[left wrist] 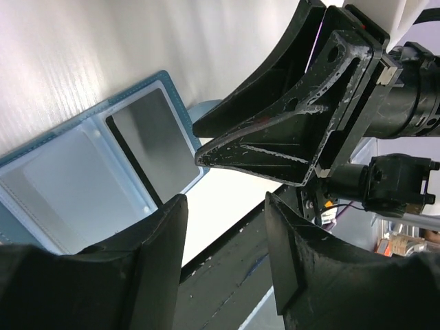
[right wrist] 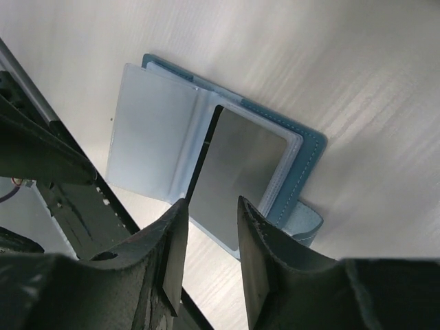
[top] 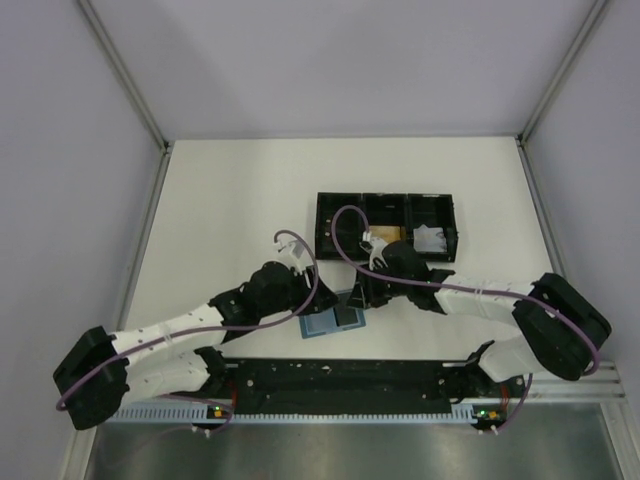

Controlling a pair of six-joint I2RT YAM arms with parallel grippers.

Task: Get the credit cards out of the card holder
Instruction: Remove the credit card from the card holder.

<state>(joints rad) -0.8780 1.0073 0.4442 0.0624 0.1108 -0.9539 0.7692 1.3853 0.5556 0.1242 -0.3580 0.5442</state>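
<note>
a: what's the surface & room like?

b: plain white table (top: 230,200), pale lilac walls on 3 sides. alu posts (top: 125,75) slant in from upper left & upper right of the frame. a black rail (top: 350,375) runs along the bottom, where my arms are bolted.

a: where's the card holder?

b: the card holder (top: 325,322) lies open & flat on the table, lower centre of the top view, just below the black tray (top: 385,196). the tray's mid compartment has an orange-gold card (top: 389,233), the right one a white wad (top: 432,238).

a: wrist cams add anything?

b: yep. the top view's too small to show the slots. the right wrist cam shows light blue inner faces & a dark card (right wrist: 240,165) on the holder's right leaf. my right gripper (right wrist: 212,206) has a narrow gap w/ the card's near edge running into it; can't tell if it's pinching. the left wrist cam shows my left gripper (left wrist: 225,203) wide, nothing btwn the jaws, & the other gripper's tips by the holder's edge.
</note>
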